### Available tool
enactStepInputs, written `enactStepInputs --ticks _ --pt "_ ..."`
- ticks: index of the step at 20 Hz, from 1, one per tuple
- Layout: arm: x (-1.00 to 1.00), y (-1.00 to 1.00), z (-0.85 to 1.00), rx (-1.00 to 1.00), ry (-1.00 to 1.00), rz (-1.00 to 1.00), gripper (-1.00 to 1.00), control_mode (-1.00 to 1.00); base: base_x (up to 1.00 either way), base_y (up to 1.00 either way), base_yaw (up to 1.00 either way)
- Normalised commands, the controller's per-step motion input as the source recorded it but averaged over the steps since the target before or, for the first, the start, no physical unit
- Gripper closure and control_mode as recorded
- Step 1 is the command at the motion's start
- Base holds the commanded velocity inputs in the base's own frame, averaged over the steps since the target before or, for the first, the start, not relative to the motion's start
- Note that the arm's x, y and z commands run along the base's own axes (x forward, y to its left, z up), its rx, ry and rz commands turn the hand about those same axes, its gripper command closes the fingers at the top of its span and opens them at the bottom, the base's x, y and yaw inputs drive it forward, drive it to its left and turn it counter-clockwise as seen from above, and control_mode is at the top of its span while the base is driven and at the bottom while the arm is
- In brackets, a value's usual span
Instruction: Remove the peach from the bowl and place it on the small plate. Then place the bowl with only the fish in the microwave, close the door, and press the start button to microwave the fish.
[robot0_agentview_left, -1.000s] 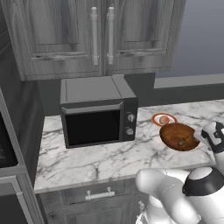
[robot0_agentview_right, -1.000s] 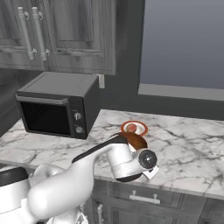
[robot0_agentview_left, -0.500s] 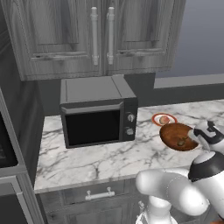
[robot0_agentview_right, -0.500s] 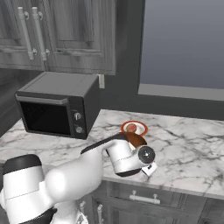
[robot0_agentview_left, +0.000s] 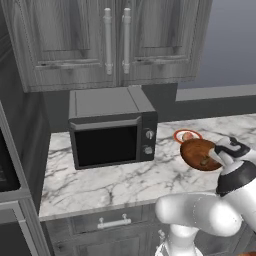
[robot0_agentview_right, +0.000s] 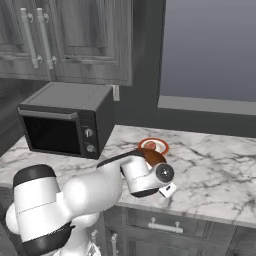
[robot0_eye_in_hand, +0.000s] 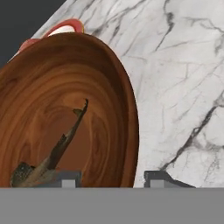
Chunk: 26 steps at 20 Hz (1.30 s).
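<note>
A brown wooden bowl (robot0_agentview_left: 199, 153) (robot0_eye_in_hand: 65, 100) sits on the marble counter to the right of the microwave, with a thin brownish fish (robot0_eye_in_hand: 56, 151) lying inside it. Just behind the bowl stands the small red-rimmed plate (robot0_agentview_left: 187, 136) (robot0_agentview_right: 154, 145), and the peach (robot0_agentview_right: 149, 145) rests on it. My gripper (robot0_eye_in_hand: 113, 177) (robot0_agentview_left: 218, 155) is down at the bowl's near right rim. One fingertip (robot0_eye_in_hand: 65, 177) is inside the bowl and the other is outside. The jaws are partly closed, and gaps to the rim still show.
The dark microwave (robot0_agentview_left: 111, 131) (robot0_agentview_right: 65, 120) stands at the counter's left with its door shut and its knobs on the right side. Grey cabinets hang above it. Bare marble (robot0_eye_in_hand: 183, 78) stretches to the right of the bowl. The counter's front edge runs just below my hand.
My hand has moved a little left, onto the bowl's right rim. The bowl has shifted slightly left, towards the plate; the plate and microwave stay where they were.
</note>
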Motion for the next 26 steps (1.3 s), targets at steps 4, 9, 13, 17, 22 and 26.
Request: enactStepInputs --ticks 4,9,13,17,22,26 --pt "0.0 0.07 -0.01 0.0 0.0 0.0 1.0 -1.0 0.0 0.0 0.0" --pt "-0.35 0.04 0.57 0.0 -0.17 0.0 1.0 -1.0 0.0 0.0 0.0" --pt "-0.33 0.35 0.98 0.0 -0.13 0.07 1.0 -1.0 0.0 0.0 0.0" --pt "-0.38 0.66 0.97 0.0 0.0 0.08 1.0 -1.0 0.0 0.0 0.0" --pt "-0.48 0.58 0.71 0.0 0.03 0.11 1.0 -1.0 0.0 0.0 0.0" --pt "-0.37 0.38 0.33 0.01 0.0 0.09 1.0 -1.0 0.0 0.0 0.0"
